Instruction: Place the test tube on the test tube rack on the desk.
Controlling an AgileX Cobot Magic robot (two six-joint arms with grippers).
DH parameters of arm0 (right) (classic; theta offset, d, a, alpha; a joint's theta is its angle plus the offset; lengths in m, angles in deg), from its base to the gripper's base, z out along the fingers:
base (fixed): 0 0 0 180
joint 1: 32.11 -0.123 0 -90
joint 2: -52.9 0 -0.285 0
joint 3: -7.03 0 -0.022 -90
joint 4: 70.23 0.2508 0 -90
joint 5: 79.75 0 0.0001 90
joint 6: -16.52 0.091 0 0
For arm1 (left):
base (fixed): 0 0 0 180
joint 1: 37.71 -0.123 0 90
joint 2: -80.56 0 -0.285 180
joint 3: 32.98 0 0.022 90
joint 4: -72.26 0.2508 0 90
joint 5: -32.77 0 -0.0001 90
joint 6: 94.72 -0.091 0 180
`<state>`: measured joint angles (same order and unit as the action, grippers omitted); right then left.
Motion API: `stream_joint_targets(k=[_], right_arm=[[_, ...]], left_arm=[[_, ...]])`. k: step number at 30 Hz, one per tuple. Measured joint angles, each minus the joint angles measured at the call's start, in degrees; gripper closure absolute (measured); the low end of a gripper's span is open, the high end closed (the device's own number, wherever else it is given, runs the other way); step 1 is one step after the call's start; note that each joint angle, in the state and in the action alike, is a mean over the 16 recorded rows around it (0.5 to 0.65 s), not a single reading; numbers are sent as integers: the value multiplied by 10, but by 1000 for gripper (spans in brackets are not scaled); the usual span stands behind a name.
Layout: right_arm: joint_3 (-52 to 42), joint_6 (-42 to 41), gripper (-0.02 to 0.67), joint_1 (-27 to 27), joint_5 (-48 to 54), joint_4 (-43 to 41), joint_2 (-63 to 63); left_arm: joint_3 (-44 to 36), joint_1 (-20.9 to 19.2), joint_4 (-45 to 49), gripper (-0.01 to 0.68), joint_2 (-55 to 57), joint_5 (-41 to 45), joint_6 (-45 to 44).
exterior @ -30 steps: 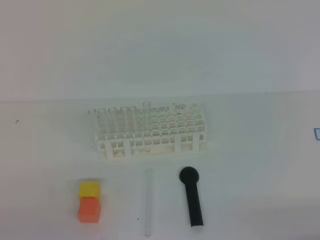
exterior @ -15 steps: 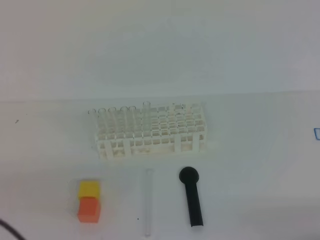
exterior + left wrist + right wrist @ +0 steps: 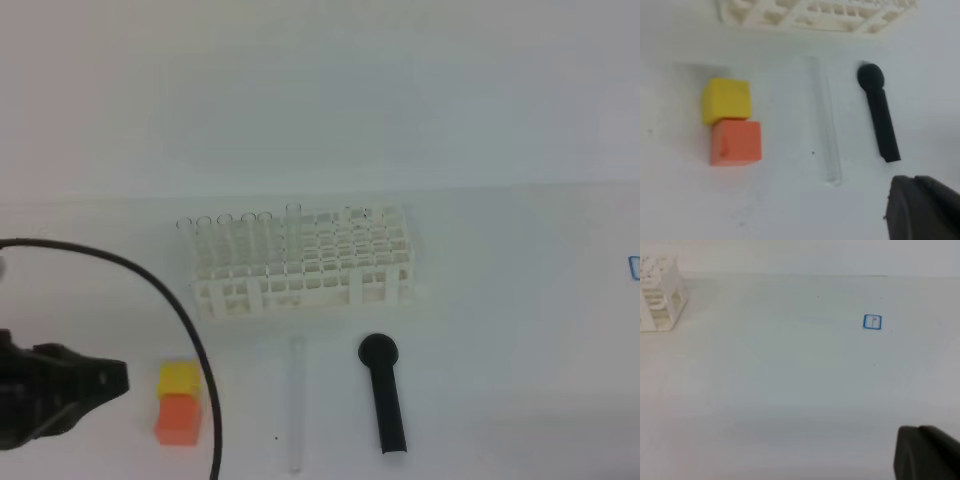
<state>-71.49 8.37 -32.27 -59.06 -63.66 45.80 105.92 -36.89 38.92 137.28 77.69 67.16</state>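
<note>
We are at the approach: our left claw [image 3: 100, 385], closed and empty, must open and reach toward three o'clock for the test tube [image 3: 297, 400] lying on the table [image 3: 500, 330].

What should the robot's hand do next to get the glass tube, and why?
Probably the left hand should slide right, past the yellow block and orange block, until it hangs over the test tube. The tube lies flat on the desk, untouched, in front of the test tube rack. The hand is shut, so it should open on the way.
</note>
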Motion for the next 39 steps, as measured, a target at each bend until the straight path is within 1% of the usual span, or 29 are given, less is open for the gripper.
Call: stream_joint_targets(k=[4,7,16,20,24,28,33,39], right_arm=[[0,0,650,0,0,0,0],[0,0,650,0,0,0,0],[0,0,650,0,0,0,0],[0,0,650,0,0,0,0],[0,0,650,0,0,0,0],[0,0,650,0,0,0,0],[0,0,650,0,0,0,0],[0,0,650,0,0,0,0]], left_arm=[[30,40,-14,674,72,17,6],[54,87,9,674,119,23,53],[134,255,174,674,246,51,315],[180,308,245,674,307,69,402],[227,337,291,674,365,88,451],[272,354,321,674,412,94,462],[310,362,345,674,450,88,475],[328,362,353,671,469,77,480]])
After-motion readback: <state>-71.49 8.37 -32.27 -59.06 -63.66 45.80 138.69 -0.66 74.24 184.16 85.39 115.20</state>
